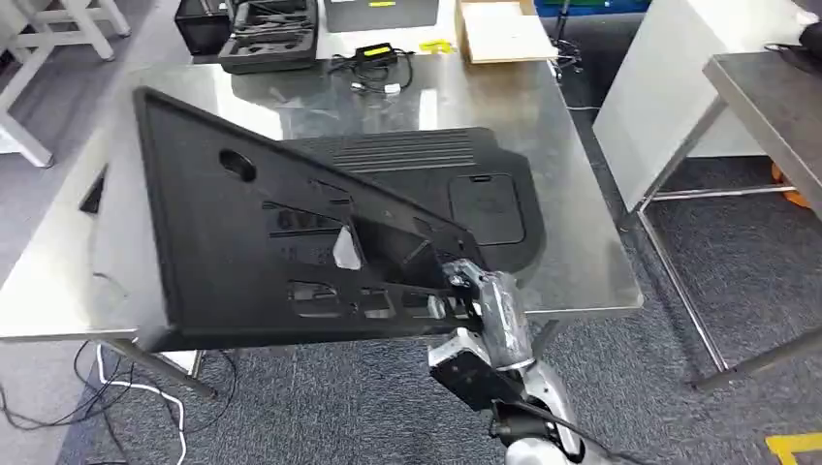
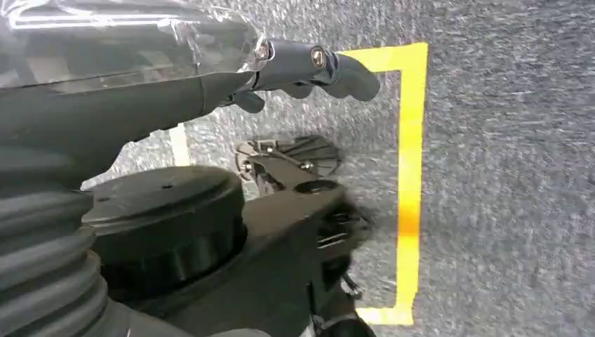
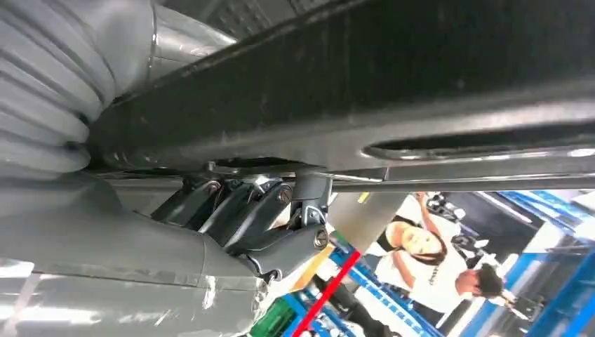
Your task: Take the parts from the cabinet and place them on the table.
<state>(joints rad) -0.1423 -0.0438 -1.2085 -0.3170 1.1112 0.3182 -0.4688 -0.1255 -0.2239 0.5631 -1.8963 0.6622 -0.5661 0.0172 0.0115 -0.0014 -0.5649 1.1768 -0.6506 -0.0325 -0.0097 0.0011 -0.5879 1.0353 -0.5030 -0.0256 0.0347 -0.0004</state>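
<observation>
Two black plastic parts sit in front of me. One large flat panel (image 1: 262, 242) I hold tilted above the near edge of the steel tabletop (image 1: 582, 252); my right hand (image 1: 470, 291) grips its near right corner, fingers (image 3: 245, 210) curled under the edge and thumb on the other face, as my right wrist view shows from close up. The panel has an oval hole toward its upper left and several cut-outs along its lower edge, and it slopes up to the left, covering much of the tabletop's near left part. The second part (image 1: 456, 179), a ribbed black panel with a square recess, lies flat on the tabletop just behind the one I hold, partly hidden by it.

My left hand (image 2: 309, 67) hangs over grey carpet marked with yellow tape (image 2: 410, 175); it holds nothing, and its fingers look loosely bent, but I cannot tell whether they are spread or curled in.

At the far edge of the tabletop lie an open black case (image 1: 271, 34), a black power adapter with cables (image 1: 373, 58) and a cardboard box (image 1: 499, 29). Another metal table (image 1: 775, 107) stands to the right of the tabletop.
</observation>
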